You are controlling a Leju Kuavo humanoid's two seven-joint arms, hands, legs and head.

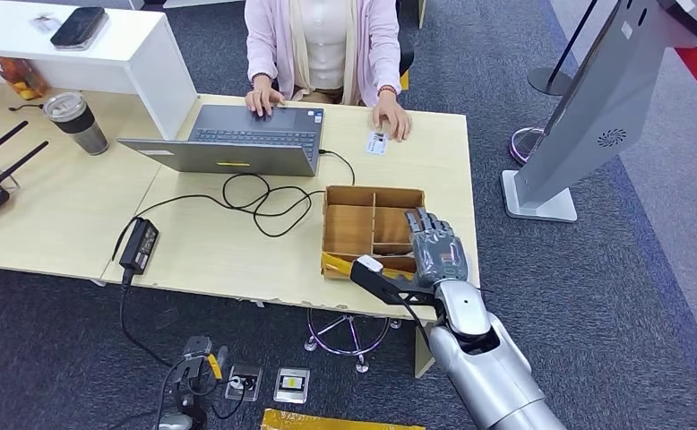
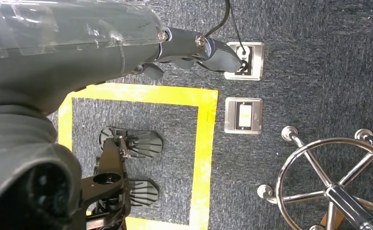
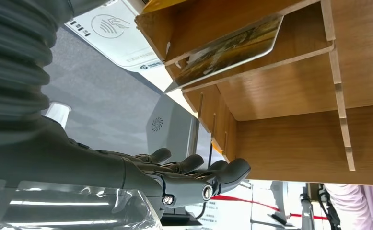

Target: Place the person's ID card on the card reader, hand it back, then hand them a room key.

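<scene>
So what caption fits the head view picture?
Robot hand hovers over wooden box; ID card waits by person's hand.

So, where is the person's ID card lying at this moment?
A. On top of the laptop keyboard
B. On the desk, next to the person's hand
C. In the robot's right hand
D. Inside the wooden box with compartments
B. In the head view the ID card lies flat on the desk, just beside the person's hand, while the robot's right hand holds nothing over the wooden box.

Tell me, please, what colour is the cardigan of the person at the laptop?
The cardigan is pale pink, worn over a cream top; the head view shows it best.
</scene>
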